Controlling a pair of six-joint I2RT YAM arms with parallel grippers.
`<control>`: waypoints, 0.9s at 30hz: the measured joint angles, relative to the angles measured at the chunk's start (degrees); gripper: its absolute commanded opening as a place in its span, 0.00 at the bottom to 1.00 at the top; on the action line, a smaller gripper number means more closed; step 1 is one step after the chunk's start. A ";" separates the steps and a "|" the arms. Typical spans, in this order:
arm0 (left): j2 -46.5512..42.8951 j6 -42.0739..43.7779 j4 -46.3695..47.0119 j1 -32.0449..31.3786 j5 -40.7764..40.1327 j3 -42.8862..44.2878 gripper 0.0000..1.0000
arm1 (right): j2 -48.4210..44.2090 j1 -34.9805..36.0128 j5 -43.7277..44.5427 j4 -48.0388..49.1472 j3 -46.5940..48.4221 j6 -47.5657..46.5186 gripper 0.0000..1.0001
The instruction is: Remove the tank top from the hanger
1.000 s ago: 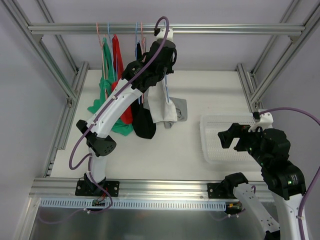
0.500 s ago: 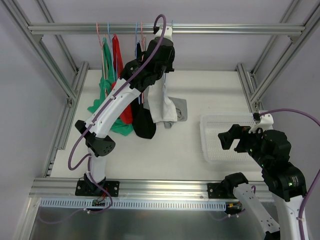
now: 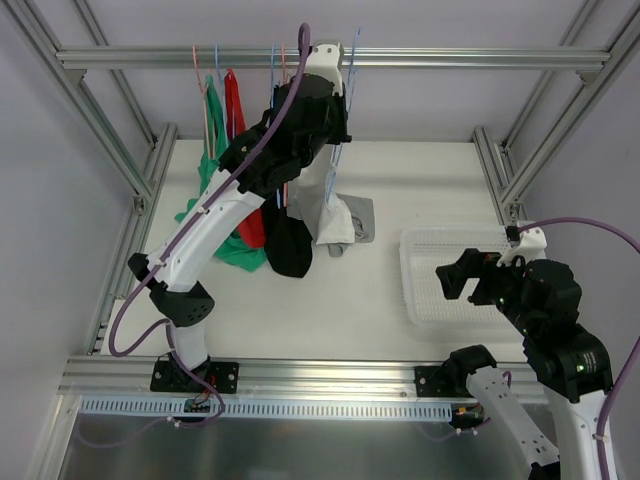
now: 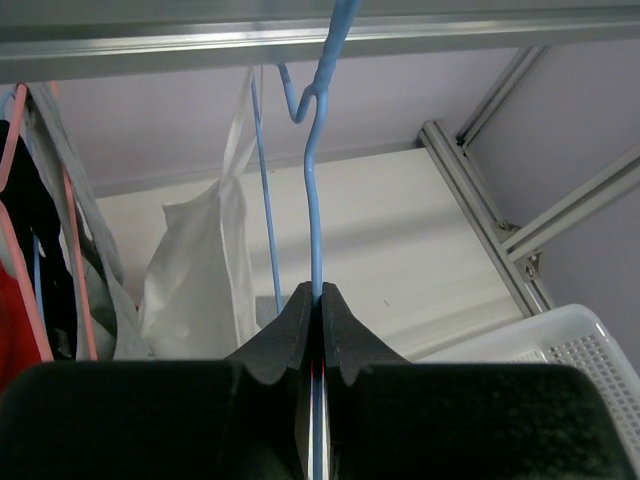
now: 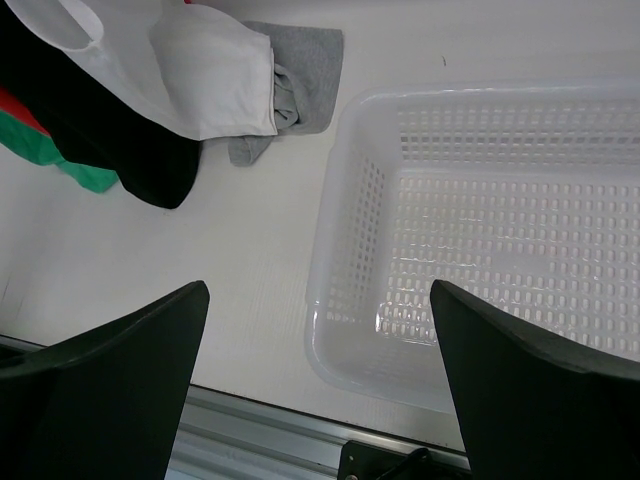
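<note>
Unhooking seems the step in hand: left hand (image 4: 318, 300) clenched on the blue hanger (image 4: 313, 200) beneath the rail (image 4: 150, 40), right hand (image 5: 315, 300) spread idle. Next, I'd guess, lift its hook clear, white tank top (image 4: 195, 280) dangling.

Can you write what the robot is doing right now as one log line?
left gripper: shut on blue hanger | white tank top: on hanger, not yet off | right gripper: open, empty, above basket

Bare tabletop (image 3: 345, 300) open left of the white basket (image 3: 425, 250), grey cloth (image 3: 362, 212) beyond its far-left corner, hanging garments (image 3: 290, 250), blue hanger (image 4: 314, 220) and left arm (image 3: 225, 205) crowding farther left
</note>
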 measured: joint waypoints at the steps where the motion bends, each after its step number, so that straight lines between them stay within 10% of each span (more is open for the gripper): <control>1: -0.04 0.00 0.59 0.00 0.00 -0.02 0.00 | 0.00 0.00 0.00 0.02 -0.13 0.00 0.99; 10: -3.43 0.09 4.42 -3.19 -1.68 -8.26 0.00 | -0.07 0.00 -0.02 -0.17 -0.72 -0.37 1.00; 20: -26.88 0.20 12.28 -13.38 0.24 -33.33 0.00 | 0.11 0.00 -11.74 5.60 -3.80 -2.69 0.99; 27: -46.12 -3.65 14.71 -18.38 5.44 -52.74 0.00 | 7.34 0.09 -27.78 17.94 -2.82 -2.47 0.76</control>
